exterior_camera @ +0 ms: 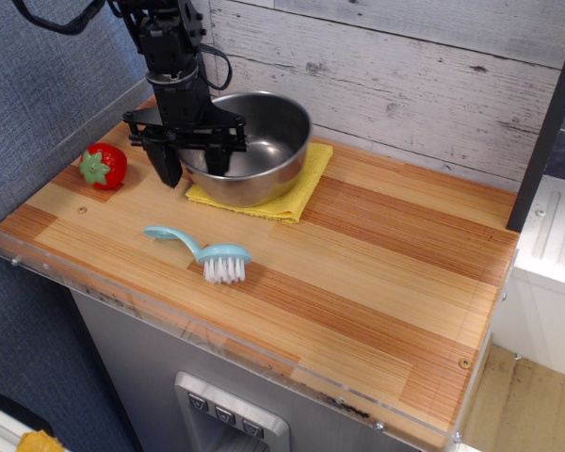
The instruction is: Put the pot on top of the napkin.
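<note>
The pot [264, 141], a shiny steel bowl, sits upright on the yellow napkin [299, 191] at the back left of the wooden counter. The napkin shows along the pot's front and right side. My gripper [193, 162] hangs over the pot's left rim with its jaws spread wide. The left finger [165, 165] is outside the pot over the wood. The other finger [222, 158] is over the inside of the pot. Neither finger appears to touch the rim.
A red toy strawberry [104, 166] lies left of the pot near the left edge. A light blue brush [210, 252] lies in front of the pot. A grey plank wall [405, 85] runs behind the counter, and a clear lip [217, 350] edges its front.
</note>
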